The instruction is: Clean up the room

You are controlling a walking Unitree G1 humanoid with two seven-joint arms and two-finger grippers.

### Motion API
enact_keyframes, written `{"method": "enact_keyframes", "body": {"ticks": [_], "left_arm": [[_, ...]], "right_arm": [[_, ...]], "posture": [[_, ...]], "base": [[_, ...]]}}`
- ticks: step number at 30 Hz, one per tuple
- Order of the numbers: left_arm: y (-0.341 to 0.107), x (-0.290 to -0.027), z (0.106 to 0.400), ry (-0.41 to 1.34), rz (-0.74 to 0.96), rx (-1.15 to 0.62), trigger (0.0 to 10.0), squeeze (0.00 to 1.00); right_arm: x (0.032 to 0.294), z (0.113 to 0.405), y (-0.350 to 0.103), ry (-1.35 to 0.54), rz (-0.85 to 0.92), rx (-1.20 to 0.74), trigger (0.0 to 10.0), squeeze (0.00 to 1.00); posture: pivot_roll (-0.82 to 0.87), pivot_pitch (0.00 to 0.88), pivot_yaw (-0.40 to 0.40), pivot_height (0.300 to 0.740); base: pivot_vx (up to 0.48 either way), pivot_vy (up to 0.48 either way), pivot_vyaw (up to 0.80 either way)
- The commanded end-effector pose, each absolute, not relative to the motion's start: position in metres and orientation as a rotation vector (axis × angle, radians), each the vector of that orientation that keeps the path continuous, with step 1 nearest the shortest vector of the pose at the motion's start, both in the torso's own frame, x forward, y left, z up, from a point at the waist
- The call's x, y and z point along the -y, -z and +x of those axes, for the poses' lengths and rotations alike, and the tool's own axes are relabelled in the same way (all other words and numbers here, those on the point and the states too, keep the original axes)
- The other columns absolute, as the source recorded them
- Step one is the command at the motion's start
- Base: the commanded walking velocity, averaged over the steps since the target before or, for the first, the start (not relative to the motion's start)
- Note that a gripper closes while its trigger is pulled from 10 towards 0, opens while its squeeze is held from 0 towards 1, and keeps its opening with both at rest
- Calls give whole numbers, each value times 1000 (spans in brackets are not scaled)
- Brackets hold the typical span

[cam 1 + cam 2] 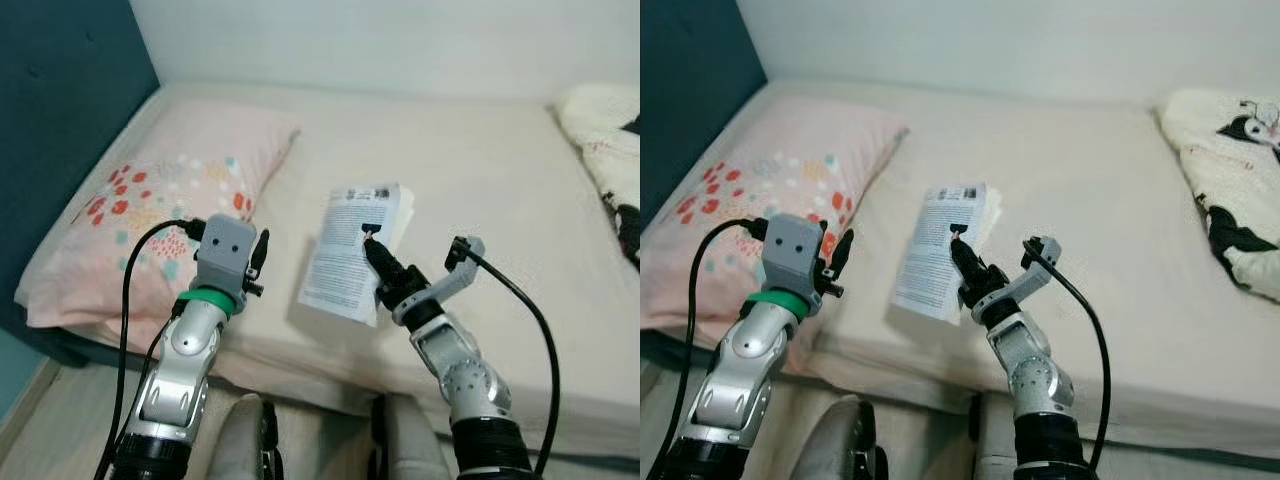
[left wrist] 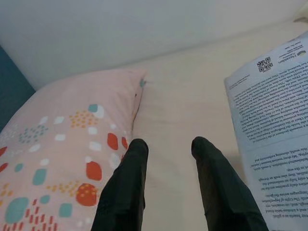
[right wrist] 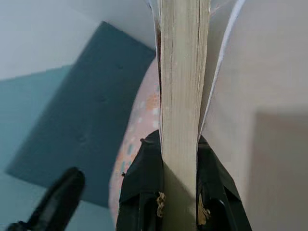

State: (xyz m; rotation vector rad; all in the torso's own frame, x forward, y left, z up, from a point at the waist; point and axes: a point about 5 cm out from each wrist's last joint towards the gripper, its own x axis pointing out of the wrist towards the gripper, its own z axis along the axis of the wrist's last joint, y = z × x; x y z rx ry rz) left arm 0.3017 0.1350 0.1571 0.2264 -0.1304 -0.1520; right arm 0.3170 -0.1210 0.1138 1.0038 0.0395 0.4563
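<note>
The right gripper [image 1: 370, 240] is clamped on a book [image 1: 352, 250], one black finger on each side of the page block, as the right wrist view shows with the page edges [image 3: 180, 96] running straight out between the fingers [image 3: 139, 183]. The book is held up off the bed [image 1: 480, 170], near the front edge of the mattress and just right of the pillow [image 1: 165, 215]. Its printed back cover faces the camera and its long axis runs from the near lower left up and away toward the wall, slightly tilted, with the barcode end farthest from the robot. The left gripper [image 1: 258, 262] hangs above the pillow's near corner, its two fingers [image 2: 122, 187] spread apart with nothing between them. A cream blanket [image 1: 1230, 180] with black cartoon prints lies at the bed's far right.
</note>
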Motion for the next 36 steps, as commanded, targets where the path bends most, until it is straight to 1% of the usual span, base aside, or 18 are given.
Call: {"method": "enact_keyframes", "body": {"ticks": [1, 6, 10, 11, 13, 14, 16, 21, 22, 23, 26, 30, 33, 36], "left_arm": [[-159, -139, 300, 148, 237, 120, 10000, 0], [-166, -141, 297, 148, 233, 129, 10000, 0], [-172, -140, 294, 153, 228, 135, 10000, 0], [-175, -140, 293, 153, 225, 139, 10000, 0], [-178, -140, 292, 153, 222, 145, 10000, 0], [-183, -141, 291, 148, 217, 155, 10000, 0], [-183, -141, 291, 148, 217, 155, 10000, 0], [-207, -143, 284, 147, 225, 216, 10000, 0], [-215, -143, 281, 154, 236, 237, 10000, 0], [-215, -143, 281, 154, 236, 237, 10000, 0], [-224, -143, 275, 163, 247, 261, 10000, 0], [-232, -144, 264, 171, 273, 278, 10000, 0], [-236, -150, 252, 157, 294, 268, 10000, 0], [-239, -154, 247, 147, 301, 257, 10000, 0]], "right_arm": [[114, 320, -127, -558, 1068, 10, 10000, 0], [110, 325, -132, -648, 1039, 16, 10000, 0], [107, 330, -131, -698, 1024, -5, 10000, 0], [106, 333, -131, -709, 1027, -23, 10000, 0], [104, 335, -130, -716, 1030, -38, 10000, 0], [102, 339, -128, -715, 1039, -61, 10000, 0], [102, 339, -128, -715, 1039, -61, 10000, 0], [97, 350, -118, -706, 1052, -159, 10000, 0], [95, 351, -114, -712, 1025, -194, 10000, 0], [95, 351, -114, -712, 1025, -194, 10000, 0], [94, 352, -111, -736, 954, -231, 10000, 0], [96, 357, -114, -760, 906, -236, 10000, 0], [99, 364, -121, -749, 908, -197, 10000, 0], [101, 369, -127, -715, 921, -155, 10000, 0]], "posture": [[1, 97, 84, 599], [19, 134, 101, 599], [27, 150, 104, 599], [36, 167, 105, 599], [44, 184, 103, 599], [55, 208, 101, 599], [55, 208, 101, 599], [95, 276, 99, 599], [111, 294, 97, 599], [111, 294, 97, 599], [128, 311, 95, 599], [195, 342, 95, 599], [246, 360, 105, 599], [273, 372, 112, 599]], "base": [[0, 0, 0], [0, 0, 0], [0, 0, 0], [0, 0, 0], [0, 0, 0], [0, 0, 0], [0, 0, 0], [0, 0, 0], [0, 0, 0], [0, 0, 0], [0, 0, 0], [0, 0, 0], [0, 0, 0], [0, 0, 0]]}}
